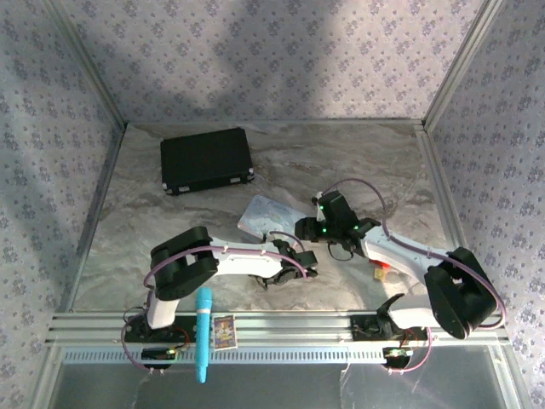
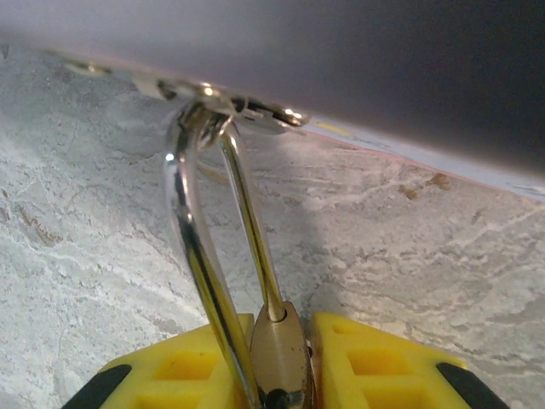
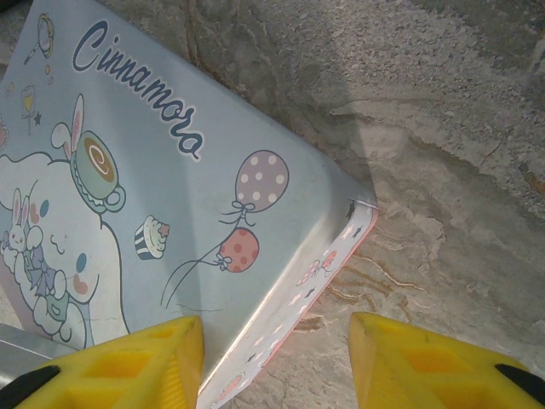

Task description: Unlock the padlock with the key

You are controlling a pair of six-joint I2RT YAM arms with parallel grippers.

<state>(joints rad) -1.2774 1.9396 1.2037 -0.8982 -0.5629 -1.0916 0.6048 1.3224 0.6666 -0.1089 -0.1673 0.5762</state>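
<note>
The left gripper (image 2: 279, 341) is closed narrowly on the padlock (image 2: 278, 362). Its 2 yellow fingers (image 2: 375, 362) sit against either side of the small brass-gold body, which stands upright between them. From the body a thin, bright chrome shackle (image 2: 197, 239) rises in a tall, narrow loop. 1 leg enters the top of the body and the other runs down in front of it; whether it is latched cannot be told. The top of the loop passes through a small metal ring (image 2: 255, 111) at the edge of the pastel tin (image 3: 170, 170), which looms dark and blurred just above.

The right gripper (image 3: 274, 328) stands partly open and holds nothing, with 1 rounded corner of the tin between its spread tips. The pale blue lid carries dark cursive lettering that reads "Cinnamoro". It also shows a white long-eared cartoon character, a cup, a cupcake and 2 spotted balloons, 1 lilac and 1 red. The rim is edged in pink.

From above, both grippers meet at the tin's near edge, around the middle of the grey marbled table (image 1: 383, 162). A black case (image 1: 207, 159) lies well apart at the far left. A blue pen-shaped stick (image 1: 204, 334) and a small printed card (image 1: 224, 331) rest on the near rail; the card's print is too small to read.
</note>
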